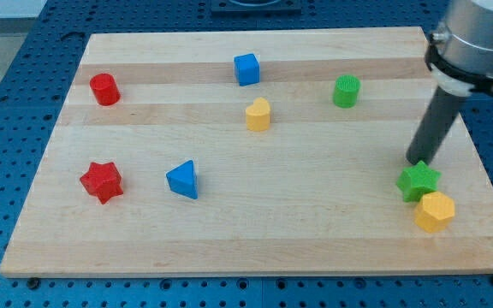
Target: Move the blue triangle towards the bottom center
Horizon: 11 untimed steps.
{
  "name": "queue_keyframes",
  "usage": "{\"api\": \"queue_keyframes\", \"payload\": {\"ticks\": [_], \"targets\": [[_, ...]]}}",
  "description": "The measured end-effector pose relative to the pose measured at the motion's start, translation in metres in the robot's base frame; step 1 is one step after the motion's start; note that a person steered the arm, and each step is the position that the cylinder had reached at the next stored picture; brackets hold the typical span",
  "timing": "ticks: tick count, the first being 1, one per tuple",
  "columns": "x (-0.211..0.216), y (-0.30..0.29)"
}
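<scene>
The blue triangle lies on the wooden board at the lower left of middle. My tip is far off at the view's right, just above the green star and touching or nearly touching it. The rod rises from there toward the top right corner. A long stretch of board separates the tip from the blue triangle.
A yellow hexagon sits against the green star's lower right. A red star lies left of the blue triangle. A red cylinder, a blue cube, a yellow block and a green cylinder stand further up.
</scene>
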<state>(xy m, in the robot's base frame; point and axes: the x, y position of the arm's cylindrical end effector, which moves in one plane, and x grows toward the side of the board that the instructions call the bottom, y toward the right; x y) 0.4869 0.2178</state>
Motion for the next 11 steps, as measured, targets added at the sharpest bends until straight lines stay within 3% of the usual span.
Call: {"api": "queue_keyframes", "payload": {"ticks": [2, 3, 4, 6, 7, 8, 11], "targets": [[0.037, -0.001], [0.024, 0.001], [-0.023, -0.022], [-0.048, -0.204], [-0.033, -0.291], [0.001, -0.334], [0.037, -0.240]]}}
